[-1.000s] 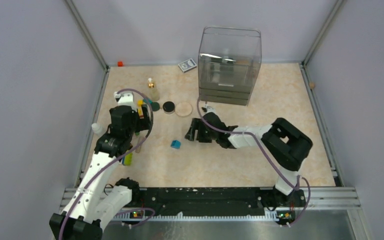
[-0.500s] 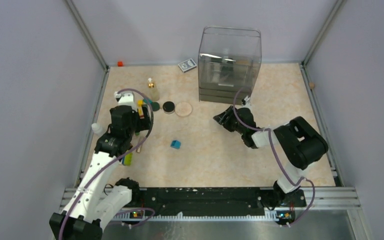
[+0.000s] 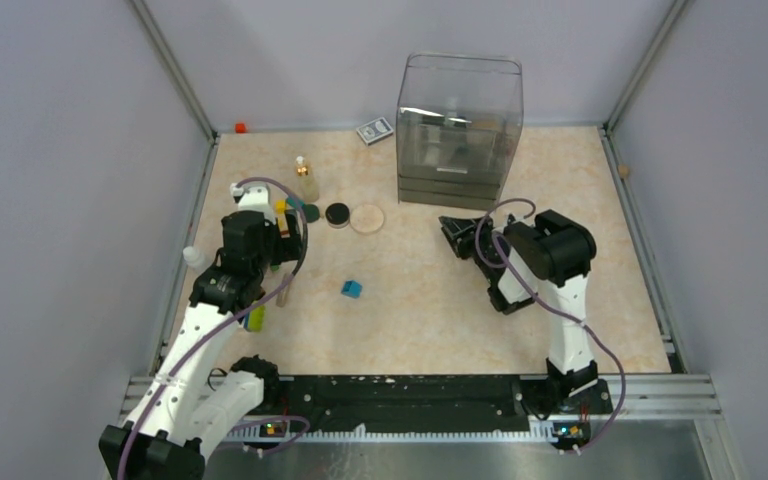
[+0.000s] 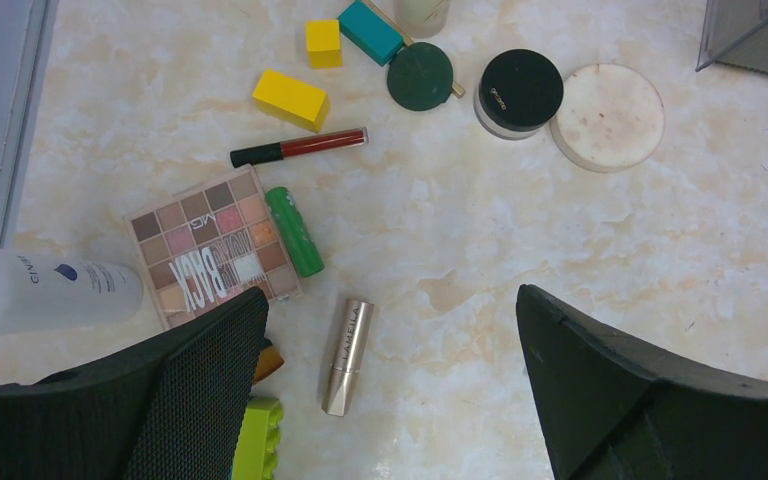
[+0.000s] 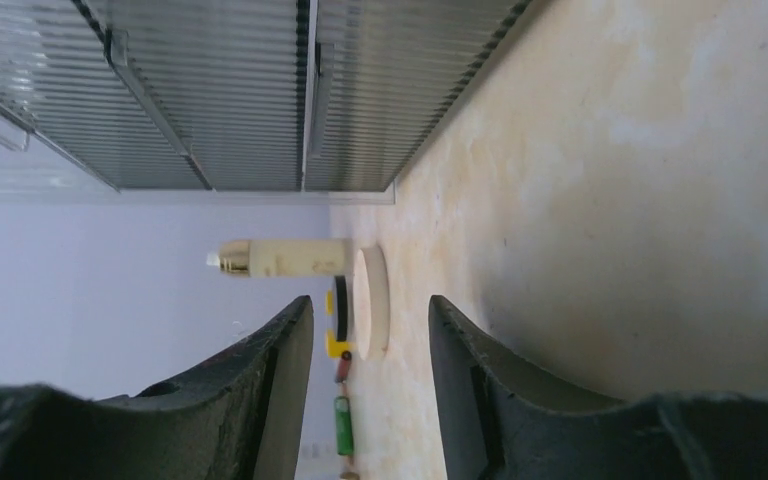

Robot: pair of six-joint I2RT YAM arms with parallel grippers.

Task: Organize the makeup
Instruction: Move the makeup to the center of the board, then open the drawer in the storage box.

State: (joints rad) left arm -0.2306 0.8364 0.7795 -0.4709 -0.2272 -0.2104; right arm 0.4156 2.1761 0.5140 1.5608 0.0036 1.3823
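Observation:
The left wrist view looks down on the makeup. A pinkish checkered palette point(image 4: 215, 245), a white bottle point(image 4: 50, 290), a gold lipstick point(image 4: 348, 355), a red lip gloss point(image 4: 300, 147), a black compact point(image 4: 518, 90) and a beige disc point(image 4: 607, 102) lie on the table. My left gripper point(image 4: 390, 300) hangs wide open above the lipstick, holding nothing. My right gripper point(image 3: 457, 235) sits low just in front of the clear organizer point(image 3: 460, 130). Its jaws stand partly open with nothing between them. In the right wrist view it faces the beige disc point(image 5: 370, 300) and the gold-capped bottle point(image 5: 280, 257).
Yellow blocks point(image 4: 290, 98), a teal block point(image 4: 370, 30), a green disc point(image 4: 420, 75), a green tube point(image 4: 295, 230) and a lime block point(image 4: 260, 440) lie among the makeup. A blue cube point(image 3: 351, 289) sits mid-table. A grey card box point(image 3: 373, 131) lies by the back wall.
My right arm has swung from the table's middle back towards the organizer and folded up. Its jaws have narrowed. The left arm has not moved.

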